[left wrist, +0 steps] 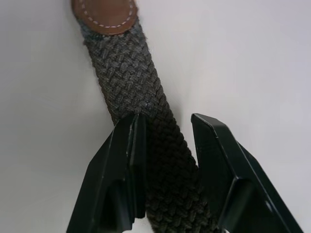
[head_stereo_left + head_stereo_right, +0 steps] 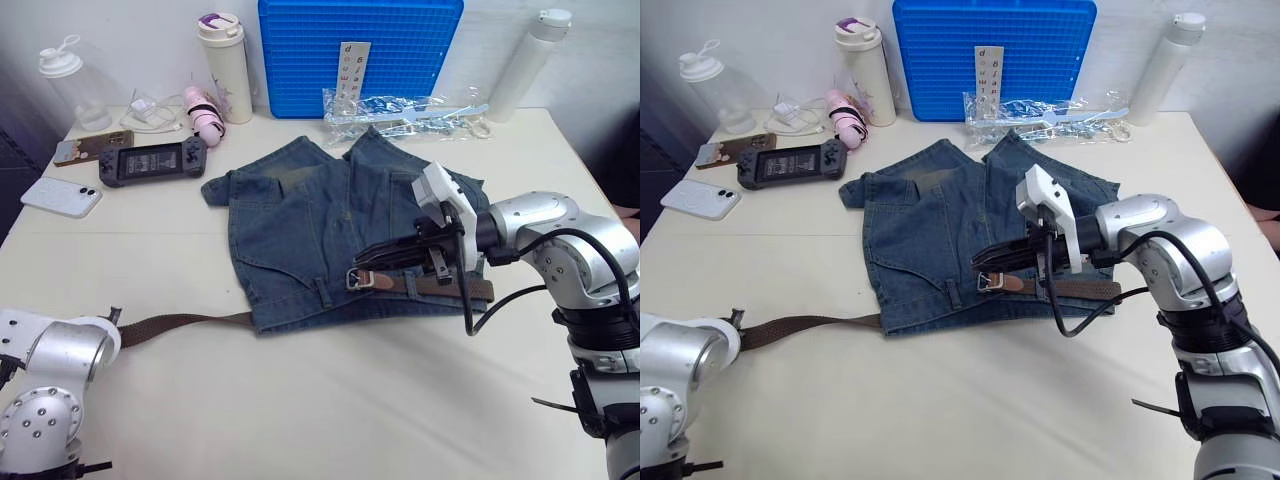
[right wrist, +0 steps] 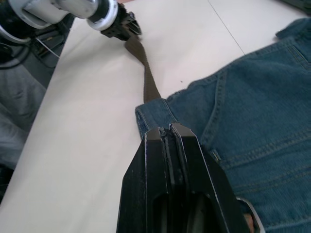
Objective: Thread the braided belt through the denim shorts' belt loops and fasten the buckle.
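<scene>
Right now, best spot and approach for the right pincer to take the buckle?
Take the silver buckle across its two long frame sides, coming down from above. It lies flat on the denim shorts at the waistband, so a side approach would snag cloth. The right pincer, shut, hovers well above it; open first.

Faded blue denim shorts [image 2: 300, 230], dark brown braided belt [image 2: 185, 324]

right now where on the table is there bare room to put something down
Bare table runs along the near edge, in front of the denim shorts and braided belt. Another patch lies right of the shorts. The far left, around the phones, is crowded.
</scene>
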